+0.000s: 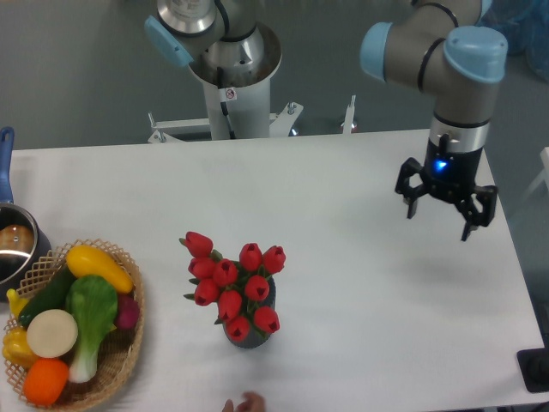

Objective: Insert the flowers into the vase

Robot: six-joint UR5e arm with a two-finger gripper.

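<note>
- The flowers [233, 287], a bunch of red tulip buds with green leaves, stand in the vase [249, 333] near the front middle of the white table [343, 343]
- The vase is a small dark grey pot; only its lower part and right edge show beneath the buds, which spread wider than it and lean out to the left
- The gripper [438, 221] hangs above the right side of the table, well apart from the flowers, with its two fingers spread wide and nothing between them
- A blue light glows on the gripper's body, just under the silver wrist of the arm [446, 60], which comes down from the top right
- A wicker basket [120, 360] sits at the front left corner, holding toy vegetables [73, 318]: a yellow one, a green one, a white-and-green one, an orange one and others
- A shiny metal pot [13, 245] with a blue handle lies at the left edge, just behind the basket and partly cut off by the frame
- The robot's base column [230, 64] stands behind the table's back edge, left of centre
- Something small and skin-toned [244, 403] pokes in at the bottom edge below the vase; what it is cannot be told
</note>
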